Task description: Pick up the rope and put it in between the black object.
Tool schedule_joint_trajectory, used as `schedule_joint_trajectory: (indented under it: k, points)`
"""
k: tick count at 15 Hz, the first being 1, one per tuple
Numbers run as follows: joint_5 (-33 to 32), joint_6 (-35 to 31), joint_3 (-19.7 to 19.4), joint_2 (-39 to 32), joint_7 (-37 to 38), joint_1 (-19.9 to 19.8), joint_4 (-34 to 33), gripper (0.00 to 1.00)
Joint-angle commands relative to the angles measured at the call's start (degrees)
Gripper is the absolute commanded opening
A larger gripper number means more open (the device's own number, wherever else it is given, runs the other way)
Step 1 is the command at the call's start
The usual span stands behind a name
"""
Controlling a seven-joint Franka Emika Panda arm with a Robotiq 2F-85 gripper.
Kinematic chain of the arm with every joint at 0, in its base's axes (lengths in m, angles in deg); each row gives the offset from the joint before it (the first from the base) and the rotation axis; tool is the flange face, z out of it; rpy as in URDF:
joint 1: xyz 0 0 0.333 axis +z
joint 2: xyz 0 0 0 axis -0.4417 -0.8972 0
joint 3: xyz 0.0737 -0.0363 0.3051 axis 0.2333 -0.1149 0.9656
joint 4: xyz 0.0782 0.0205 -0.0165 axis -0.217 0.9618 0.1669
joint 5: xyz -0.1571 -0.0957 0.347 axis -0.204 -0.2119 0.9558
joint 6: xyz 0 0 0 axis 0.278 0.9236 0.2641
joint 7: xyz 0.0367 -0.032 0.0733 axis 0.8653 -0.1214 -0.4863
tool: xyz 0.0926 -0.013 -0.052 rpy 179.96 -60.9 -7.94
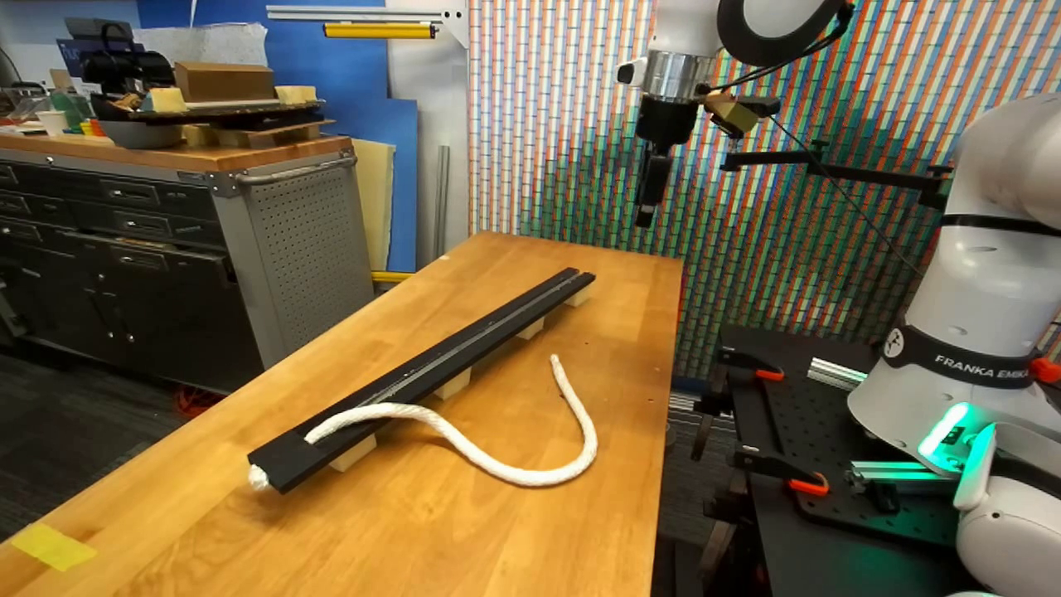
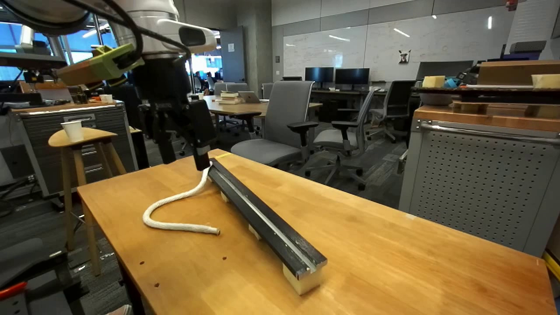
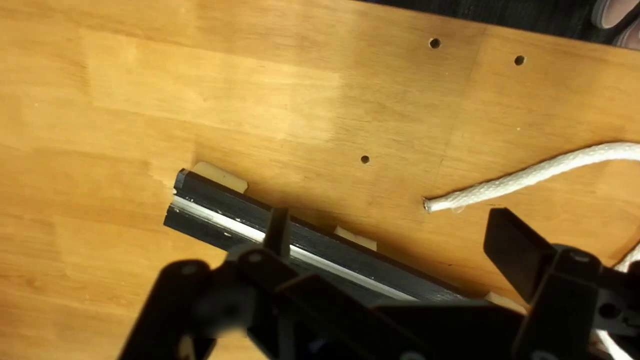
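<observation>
In an exterior view, the rope (image 1: 530, 478) lies in a loose S on the tabletop (image 1: 398, 531): one end over the black object (image 1: 464, 345) nr that object's closer end, the other out btwn it & the tabletop's R edge as seen. The black object runs diag. toward the far edge, approx. parallel w/ the L edge, raised on pale blocks (image 1: 455, 384). A white tip (image 1: 259, 477) pokes out at its closer end; can't tell if it's part of the rope. Yellow tape (image 1: 54, 546) sits by the L edge. The end effector (image 1: 644, 220) hangs well above the tabletop, in line w/ the far edge.

In an exterior view, a grey chair (image 2: 288, 111) stands behind the tabletop, & a stool (image 2: 98, 136) w/ a white cup (image 2: 73, 131) is past its L corner. The end effector's fingers stand apart, pointing down. The rope bends toward that corner; its loose end lies nr the black object.

In the wrist view, the end effector's spread wide, one finger overlapping the black object's groove (image 3: 215, 217). The rope's loose end lies on the tabletop, apart from the black object.
</observation>
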State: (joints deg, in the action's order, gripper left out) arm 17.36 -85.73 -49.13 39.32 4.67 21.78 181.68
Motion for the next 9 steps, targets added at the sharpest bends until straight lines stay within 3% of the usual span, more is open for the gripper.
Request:
schedule_joint_trajectory:
  k: [1, 6, 9]
  points:
    - [1.21, 0.89, 4.27, -5.97, 9.79, -0.71, -3.36, 1.00]
    - [2.15, -0.01, 8.26, -12.38, 21.70, 0.29, -4.87, 1.00]
    - [6.50, -2.05, 9.54, -16.20, 26.89, 1.59, -6.42, 1.00]
